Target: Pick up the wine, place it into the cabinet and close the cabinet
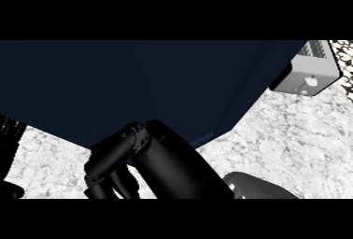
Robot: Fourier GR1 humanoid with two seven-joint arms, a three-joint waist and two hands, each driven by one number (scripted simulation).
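Navy cabinet filled most of what we saw, its panel looming over the speckled stone counter. Our right hand, with no bottle showing in it, was held just below the cabinet's lower edge. We judged ourselves past the carry, with no bottle in hand and the cabinet door still to be closed. The next move called for pushing the cabinet door shut, though the cabinet's opening we could not make out. Our right forearm showed at the bottom; whether that hand was open we could not tell. A white toaster stood near the counter's far right corner.
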